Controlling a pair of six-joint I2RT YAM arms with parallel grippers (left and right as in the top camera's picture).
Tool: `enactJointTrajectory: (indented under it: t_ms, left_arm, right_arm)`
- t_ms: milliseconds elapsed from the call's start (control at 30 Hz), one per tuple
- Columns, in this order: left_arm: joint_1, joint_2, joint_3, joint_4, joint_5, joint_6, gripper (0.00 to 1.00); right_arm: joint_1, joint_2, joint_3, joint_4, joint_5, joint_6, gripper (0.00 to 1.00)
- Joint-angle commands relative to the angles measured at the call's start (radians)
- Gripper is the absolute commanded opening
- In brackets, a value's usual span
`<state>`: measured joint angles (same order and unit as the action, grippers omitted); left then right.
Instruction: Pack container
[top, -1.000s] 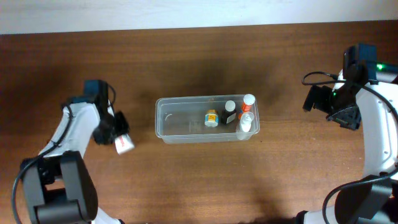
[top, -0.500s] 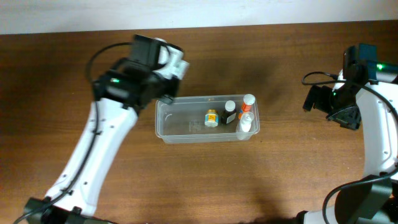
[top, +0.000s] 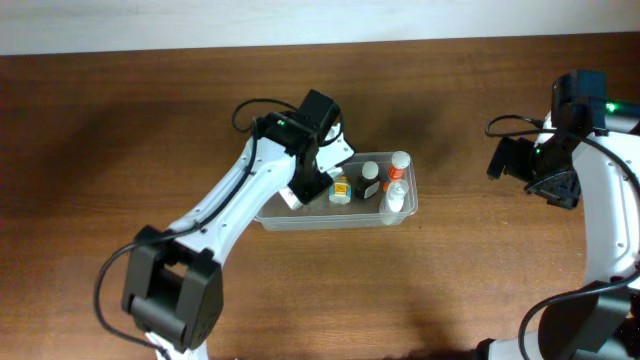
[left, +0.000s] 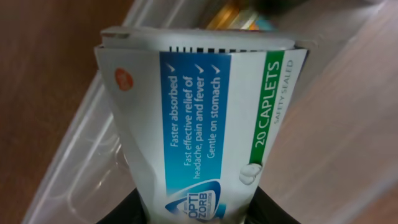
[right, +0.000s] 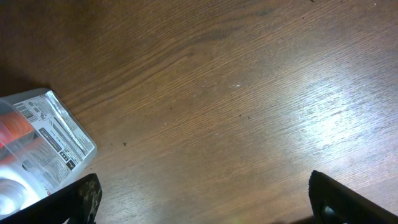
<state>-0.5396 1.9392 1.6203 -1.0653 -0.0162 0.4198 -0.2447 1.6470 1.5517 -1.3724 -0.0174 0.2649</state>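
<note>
Overhead view: we note the container (top: 345, 217) lying long-side across the middle of the table (top: 480, 290), with small bottles (top: 385, 185) crowded into its 3 o'clock end. The left gripper (top: 300, 188) hangs over the 9 o'clock half of the tub. From the left wrist view, its jaws pinch the middle of a white, blue and green caplet box (left: 199, 118), with the container wall showing behind. We judge this half is chosen because the far end is already taken, and the middle grip leaves the box free to go in long-side first. The right gripper (top: 500, 160) sits well apart at 3 o'clock, fingers spread and empty, likely parked clear of the left arm's reach.
</note>
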Motion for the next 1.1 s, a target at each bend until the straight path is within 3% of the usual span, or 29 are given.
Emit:
enactJointTrajectory:
  t_ms: [0,200,333,633,733,767,967,1067]
  left_arm:
    - [0.029,0.056,0.000,-0.010,-0.025,0.023,0.39]
    - [0.043,0.100,-0.001,-0.013,-0.025,0.023,0.45]
    - [0.043,0.103,-0.001,-0.013,-0.027,0.023,0.61]
    - [0.066,-0.040,0.200,-0.089,-0.037,-0.043,0.65]
    - [0.136,-0.135,0.235,-0.050,-0.121,-0.171,0.77]
    - [0.180,-0.167,0.235,-0.040,-0.120,-0.217,0.99]
    - [0.460,-0.214,0.234,-0.035,-0.108,-0.481,0.99]
    - [0.559,-0.211,0.233,-0.035,-0.031,-0.506,0.99]
  right_arm:
    - [-0.003,-0.002,-0.004,0.000,-0.001,0.001,0.98]
    - [-0.004,-0.002,-0.004,0.000,-0.001,0.001,0.98]
    - [-0.003,-0.002,-0.004,0.001,-0.001,0.001,0.98]
    - [-0.003,-0.002,-0.004,-0.001,-0.003,-0.046,0.98]
    - [0.029,-0.010,0.013,0.007,0.002,-0.086,0.98]
    - [0.054,-0.013,0.029,0.011,0.004,-0.104,0.98]
    - [0.240,-0.014,0.136,0.073,0.056,-0.120,0.98]
    - [0.295,-0.013,0.136,0.113,0.055,-0.119,0.98]
